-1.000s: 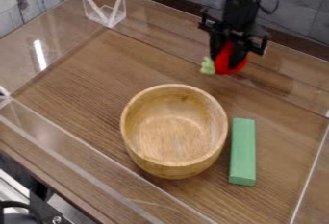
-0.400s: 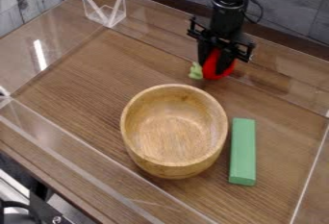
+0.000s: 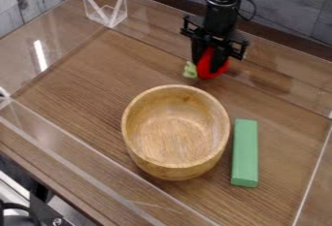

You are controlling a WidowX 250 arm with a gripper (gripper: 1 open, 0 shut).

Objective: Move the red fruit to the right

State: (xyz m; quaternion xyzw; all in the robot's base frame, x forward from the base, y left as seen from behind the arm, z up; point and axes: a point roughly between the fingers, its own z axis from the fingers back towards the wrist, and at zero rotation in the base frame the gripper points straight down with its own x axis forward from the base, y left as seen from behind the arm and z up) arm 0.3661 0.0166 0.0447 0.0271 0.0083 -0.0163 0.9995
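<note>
The red fruit is a small round bright-red toy with a light-green stem poking out on its left. It sits low over the wooden table, just behind the bowl. My black gripper comes straight down from above and is shut on the red fruit, its fingers flanking it. Whether the fruit touches the table I cannot tell.
A round wooden bowl stands in the middle front. A flat green rectangular block lies to the right of the bowl. Clear acrylic walls fence the table, and a clear stand sits at the back left.
My gripper has carried the red fruit leftward in the picture, staying shut on it. The bowl and the green block have not moved.
</note>
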